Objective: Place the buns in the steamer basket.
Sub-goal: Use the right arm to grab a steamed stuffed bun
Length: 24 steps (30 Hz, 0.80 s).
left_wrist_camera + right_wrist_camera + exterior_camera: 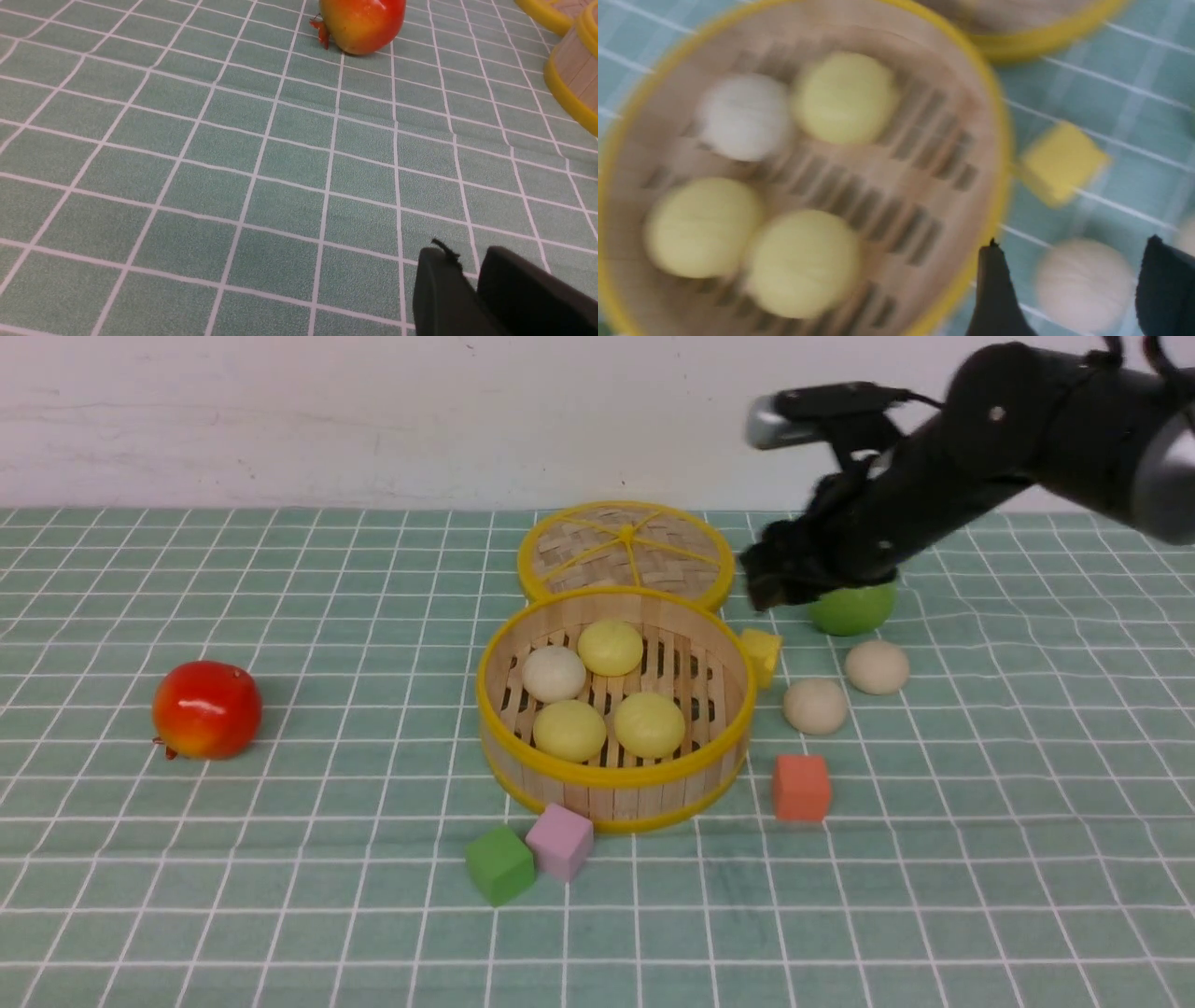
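Observation:
The steamer basket [611, 782] stands mid-table and holds three pale yellow buns [611, 647] and one beige-white bun [554, 673]. Two more beige-white buns [815, 706] [877, 666] lie on the cloth to its right. My right gripper [770, 583] hangs open and empty above the cloth, right of the basket's far rim. In the blurred right wrist view one loose bun [1083, 284] shows far below, between the spread fingers of that gripper [1073, 247], beside the basket [999, 140]. My left gripper [467, 257] shows only in its wrist view, low over bare cloth, fingers together with nothing between them.
A green apple [854, 607] sits just behind my right gripper. The woven lid [625, 551] lies behind the basket. A yellow cube [763, 653] touches the basket's right side. Orange [801, 787], pink [560, 840] and green [500, 864] cubes lie in front. A red apple [205, 709] sits far left.

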{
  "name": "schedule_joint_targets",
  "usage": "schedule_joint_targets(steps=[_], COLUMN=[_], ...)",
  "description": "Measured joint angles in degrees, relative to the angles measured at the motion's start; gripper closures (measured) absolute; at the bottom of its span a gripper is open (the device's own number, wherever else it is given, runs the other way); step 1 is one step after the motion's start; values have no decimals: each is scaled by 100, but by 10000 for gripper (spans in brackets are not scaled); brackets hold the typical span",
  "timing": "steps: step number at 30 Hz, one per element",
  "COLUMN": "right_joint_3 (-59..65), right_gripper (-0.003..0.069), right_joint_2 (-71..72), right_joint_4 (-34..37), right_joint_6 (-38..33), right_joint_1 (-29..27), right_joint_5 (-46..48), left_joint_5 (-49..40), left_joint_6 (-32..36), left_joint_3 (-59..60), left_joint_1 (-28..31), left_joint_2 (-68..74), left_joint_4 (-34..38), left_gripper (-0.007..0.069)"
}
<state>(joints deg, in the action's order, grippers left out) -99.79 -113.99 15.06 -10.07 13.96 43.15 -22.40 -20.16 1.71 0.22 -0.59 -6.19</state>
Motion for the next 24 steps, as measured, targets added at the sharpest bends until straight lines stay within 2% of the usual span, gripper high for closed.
schedule_joint_targets(steps=[5,12,21,24], right_joint_3=[0,0,0,0], right_gripper=[291,331,342,383], right_joint_2=[-421,-781,-956,-1049], right_joint_4=[-81,-81,-202,-213], right_joint_6=[54,54,54,54], right_joint_1=[-244,-244,-244,-244], right_joint_5=[0,-295,-352,-360], left_joint_5=[0,0,0,0], left_joint_6=[0,0,0,0], left_joint_3=[0,0,0,0], left_joint_1=[0,0,0,0], left_joint_2=[0,0,0,0], left_joint_4=[0,0,0,0], left_gripper=[501,495,487,483])
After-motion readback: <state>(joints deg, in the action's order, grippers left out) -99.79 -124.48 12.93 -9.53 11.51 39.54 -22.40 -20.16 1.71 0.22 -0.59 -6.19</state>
